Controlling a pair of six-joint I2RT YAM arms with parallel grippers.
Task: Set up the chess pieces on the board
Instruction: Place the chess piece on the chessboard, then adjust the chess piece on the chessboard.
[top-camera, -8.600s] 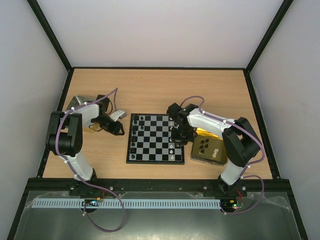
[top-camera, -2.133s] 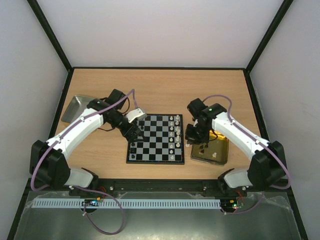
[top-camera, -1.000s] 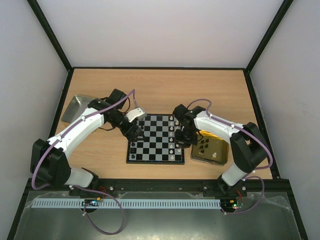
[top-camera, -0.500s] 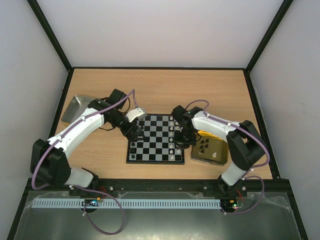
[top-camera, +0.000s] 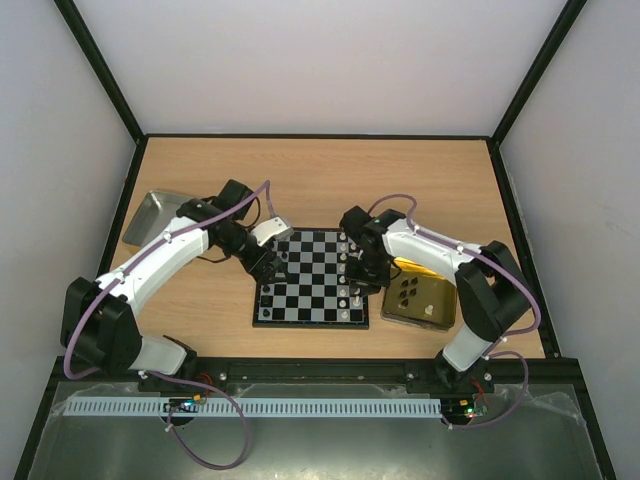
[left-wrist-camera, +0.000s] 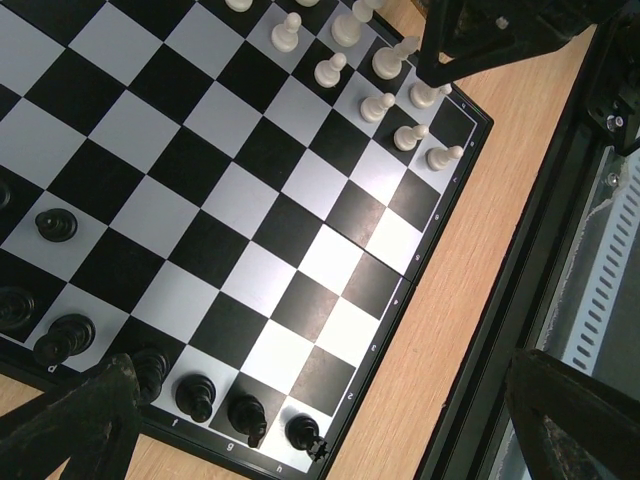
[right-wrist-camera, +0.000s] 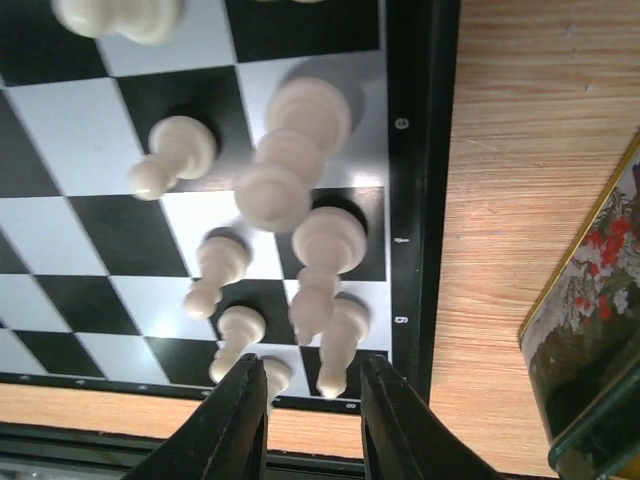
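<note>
The board (top-camera: 311, 290) lies between my arms. In the left wrist view several black chess pieces (left-wrist-camera: 190, 395) line the board's (left-wrist-camera: 300, 200) near edge and cream ones (left-wrist-camera: 385, 105) stand at its far corner. My left gripper (left-wrist-camera: 320, 375) hovers wide open over the black corner, holding nothing. My right gripper (right-wrist-camera: 312, 368) hangs low over the board's right edge (right-wrist-camera: 425, 200). Its jaws stand apart around a cream piece (right-wrist-camera: 340, 345) standing next to a corner square, with a gap on each side. Other cream pieces (right-wrist-camera: 320, 240) stand close beside it.
A gold tin (top-camera: 420, 300) with several dark pieces (top-camera: 408, 292) in it sits just right of the board; its rim (right-wrist-camera: 590, 340) shows in the right wrist view. A silver tin (top-camera: 155, 213) lies at the far left. Black frame rails edge the table.
My right gripper came from the gold tin to the board's right edge, lowered, and parted its jaws from shut. The left arm has risen and moved over the board.
</note>
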